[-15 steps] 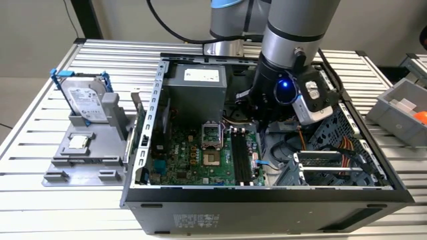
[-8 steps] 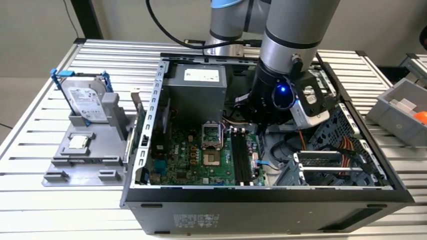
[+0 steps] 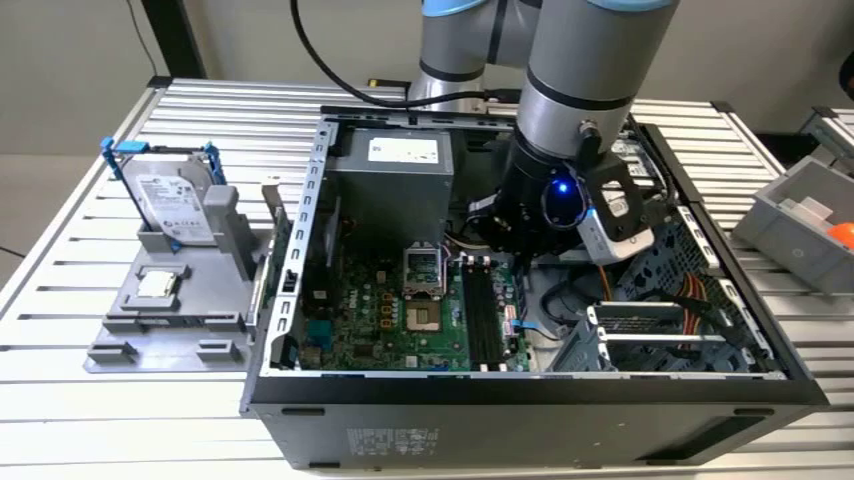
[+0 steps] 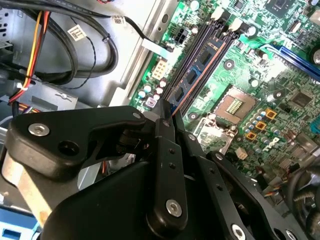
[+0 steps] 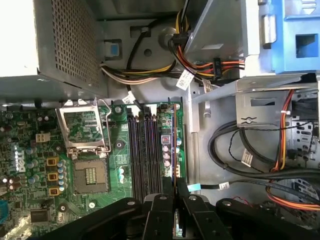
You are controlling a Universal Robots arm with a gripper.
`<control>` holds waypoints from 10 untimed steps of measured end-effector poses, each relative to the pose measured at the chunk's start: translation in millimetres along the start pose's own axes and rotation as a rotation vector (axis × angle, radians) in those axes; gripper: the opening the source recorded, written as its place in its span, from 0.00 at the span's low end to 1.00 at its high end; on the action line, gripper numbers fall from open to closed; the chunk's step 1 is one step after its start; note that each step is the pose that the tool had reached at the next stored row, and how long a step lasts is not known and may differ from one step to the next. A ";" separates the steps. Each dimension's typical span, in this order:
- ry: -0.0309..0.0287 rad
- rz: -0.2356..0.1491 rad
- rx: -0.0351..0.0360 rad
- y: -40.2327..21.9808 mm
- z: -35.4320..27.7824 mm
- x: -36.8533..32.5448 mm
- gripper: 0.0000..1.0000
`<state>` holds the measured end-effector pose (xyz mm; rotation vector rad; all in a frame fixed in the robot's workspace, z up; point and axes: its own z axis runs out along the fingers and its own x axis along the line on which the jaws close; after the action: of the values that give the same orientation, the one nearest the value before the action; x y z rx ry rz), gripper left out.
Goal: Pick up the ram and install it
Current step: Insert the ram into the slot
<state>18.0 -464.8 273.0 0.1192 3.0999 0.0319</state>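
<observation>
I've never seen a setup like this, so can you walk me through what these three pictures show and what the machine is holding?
A grey robot arm reaches down into an open black computer case standing on a slatted metal table. That picture comes from a camera off the arm. The other two come from cameras on its wrist, looking past its black hand at the green motherboard. The hand is closed on a thin blue memory stick, seen edge-on, at the long black slots. A grey hard drive stands beside the case.

Reaching down from above into the open computer case (image 3: 334,200), wrist low over the motherboard (image 3: 400,320), gripper (image 5: 175,197) fingers (image 4: 162,127) pressed together.
</observation>
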 end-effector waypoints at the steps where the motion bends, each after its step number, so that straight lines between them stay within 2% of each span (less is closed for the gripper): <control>1: 0.0002 -0.007 -0.0004 0.0 1.1 0.1 0.00; 5: 0.0006 -0.029 -0.0015 -0.1 4.7 0.6 0.00; 10: 0.0008 -0.036 -0.0016 -0.2 8.9 0.8 0.00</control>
<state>17.6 -464.8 264.1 0.0638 3.1019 0.0333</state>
